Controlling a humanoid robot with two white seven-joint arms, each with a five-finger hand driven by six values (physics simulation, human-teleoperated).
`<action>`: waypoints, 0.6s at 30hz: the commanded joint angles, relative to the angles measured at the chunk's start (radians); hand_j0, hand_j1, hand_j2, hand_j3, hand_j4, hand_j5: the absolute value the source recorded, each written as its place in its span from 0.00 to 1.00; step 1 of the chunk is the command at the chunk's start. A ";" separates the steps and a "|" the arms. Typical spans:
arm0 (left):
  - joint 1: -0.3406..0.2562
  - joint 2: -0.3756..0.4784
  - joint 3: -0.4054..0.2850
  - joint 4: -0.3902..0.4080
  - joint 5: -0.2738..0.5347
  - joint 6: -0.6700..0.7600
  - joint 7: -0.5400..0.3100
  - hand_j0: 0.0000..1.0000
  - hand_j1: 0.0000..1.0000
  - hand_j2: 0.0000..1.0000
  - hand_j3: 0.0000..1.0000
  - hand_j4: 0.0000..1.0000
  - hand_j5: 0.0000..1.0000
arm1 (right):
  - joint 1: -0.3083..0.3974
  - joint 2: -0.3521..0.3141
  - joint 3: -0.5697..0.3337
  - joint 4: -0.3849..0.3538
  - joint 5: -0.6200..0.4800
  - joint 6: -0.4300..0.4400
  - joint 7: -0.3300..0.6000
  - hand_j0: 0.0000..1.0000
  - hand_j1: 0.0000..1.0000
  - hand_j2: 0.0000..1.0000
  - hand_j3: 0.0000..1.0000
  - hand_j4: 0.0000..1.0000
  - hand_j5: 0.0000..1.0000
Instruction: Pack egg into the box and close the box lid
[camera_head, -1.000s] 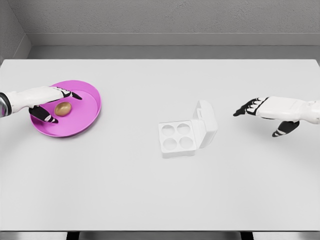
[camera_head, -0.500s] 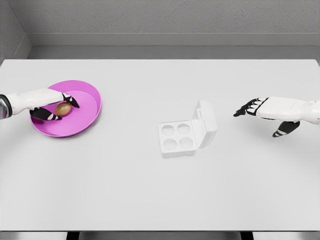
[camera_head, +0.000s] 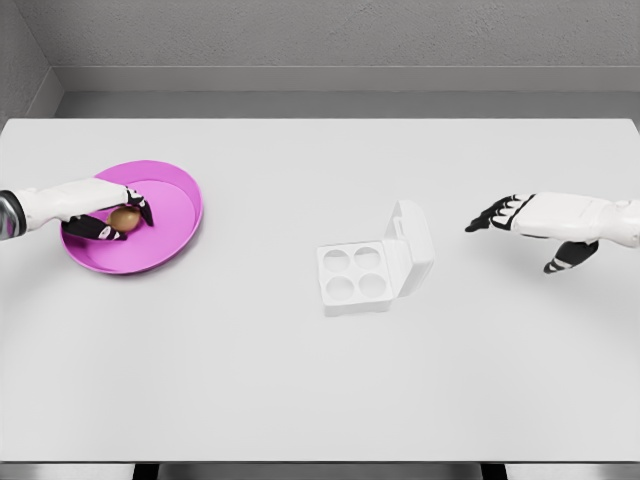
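Note:
A brown egg (camera_head: 123, 218) lies in the pink plate (camera_head: 172, 200) at the left of the table. My left hand (camera_head: 115, 218) reaches in from the left edge, its fingers curled around the egg, which still looks low in the plate. The white egg box (camera_head: 354, 275) sits near the middle of the table, its four cups bare and its lid (camera_head: 411, 245) standing open on the right side. My right hand (camera_head: 500, 215) hovers to the right of the box with fingers spread, holding nothing.
The white table (camera_head: 300, 380) stretches wide around the plate and box. A grey wall runs along its far edge.
The left hand's fingers have closed in around the egg and the hand has stayed about where it was. The right hand has barely moved.

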 joint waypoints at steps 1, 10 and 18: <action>0.000 0.001 0.001 0.000 0.006 0.003 0.000 0.46 0.46 0.46 0.46 0.46 0.46 | 0.000 -0.001 0.000 -0.001 -0.005 0.003 0.000 1.00 1.00 1.00 1.00 1.00 1.00; -0.005 -0.002 0.001 0.011 0.039 0.003 0.000 0.36 0.36 0.36 0.36 0.36 0.36 | -0.002 -0.001 0.000 -0.001 -0.005 0.003 0.000 1.00 1.00 1.00 1.00 1.00 1.00; -0.002 0.001 0.004 -0.078 0.118 0.003 0.000 0.33 0.33 0.33 0.33 0.33 0.33 | -0.002 -0.001 0.000 -0.001 -0.005 0.003 0.000 1.00 1.00 1.00 1.00 1.00 1.00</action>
